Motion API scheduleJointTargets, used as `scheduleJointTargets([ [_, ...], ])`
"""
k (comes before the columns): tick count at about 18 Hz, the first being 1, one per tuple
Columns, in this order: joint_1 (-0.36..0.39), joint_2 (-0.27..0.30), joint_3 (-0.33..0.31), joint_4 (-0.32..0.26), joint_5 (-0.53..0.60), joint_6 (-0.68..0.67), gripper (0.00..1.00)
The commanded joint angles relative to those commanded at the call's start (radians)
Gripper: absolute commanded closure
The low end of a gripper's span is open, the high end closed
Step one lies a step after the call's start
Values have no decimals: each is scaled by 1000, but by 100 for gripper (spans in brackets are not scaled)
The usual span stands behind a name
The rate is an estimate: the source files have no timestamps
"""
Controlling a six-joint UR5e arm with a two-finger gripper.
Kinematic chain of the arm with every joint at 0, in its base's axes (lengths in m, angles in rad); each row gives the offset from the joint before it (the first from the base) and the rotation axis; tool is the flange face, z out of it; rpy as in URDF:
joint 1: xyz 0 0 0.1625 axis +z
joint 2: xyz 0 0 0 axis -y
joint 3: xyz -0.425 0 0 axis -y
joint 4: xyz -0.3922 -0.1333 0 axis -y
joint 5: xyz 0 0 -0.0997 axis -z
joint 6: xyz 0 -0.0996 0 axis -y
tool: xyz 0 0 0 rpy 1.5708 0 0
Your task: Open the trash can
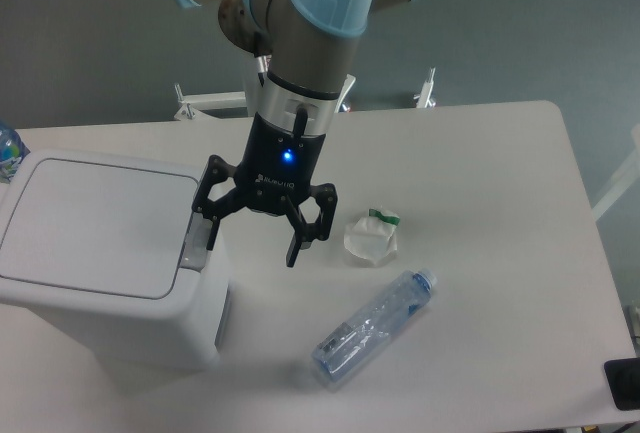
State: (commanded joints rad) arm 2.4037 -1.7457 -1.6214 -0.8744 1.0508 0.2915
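Probably a robotics lab: a bare white table [480, 173] on grey floor [90, 43], robot arm [310, 13] mounted above.

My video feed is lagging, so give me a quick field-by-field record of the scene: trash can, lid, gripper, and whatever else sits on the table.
trash can: white bin at the table's left side
lid: flat white lid, down and closed
push tab: grey tab on the right rim of the bin
gripper: open, empty, one finger right at the tab, the other over the bare table
bottle: clear plastic bottle lying on its side
wrapper: crumpled white piece right of the gripper
table: light grey top
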Motion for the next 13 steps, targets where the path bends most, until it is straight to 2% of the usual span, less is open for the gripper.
scheduleJointTargets([
  [10, 0, -6, 3, 0, 0, 0, 0],
  [13, 2, 1, 21, 0, 0, -2, 0],
])
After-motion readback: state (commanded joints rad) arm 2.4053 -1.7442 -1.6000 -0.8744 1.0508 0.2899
